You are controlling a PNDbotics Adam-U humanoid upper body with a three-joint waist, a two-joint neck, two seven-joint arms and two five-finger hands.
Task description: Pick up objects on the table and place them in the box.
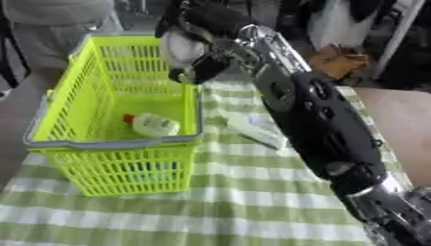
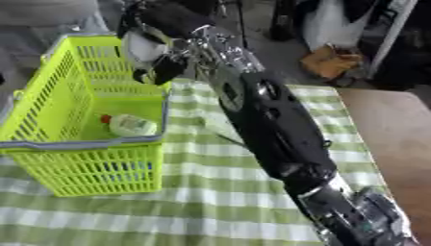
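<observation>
A lime-green basket (image 1: pixel 109 143) stands on the left of the checked tablecloth. Inside it, on the bottom, lies a white bottle with a red cap (image 1: pixel 153 125). My right arm reaches from the lower right up to the basket's far right corner. There my right hand (image 1: pixel 202 69) hangs above the rim with its fingers curled round a pale, rounded object (image 1: pixel 178 48). A flat white packet (image 1: pixel 257 129) lies on the cloth just right of the basket, partly hidden by my forearm. My left hand shows in neither view.
The green-and-white checked cloth (image 1: pixel 210 211) covers the table in front of the basket. The cloth's right edge runs along the bare brown tabletop (image 2: pixel 396 139). A brown bag (image 1: pixel 336 60) sits on the floor beyond the table.
</observation>
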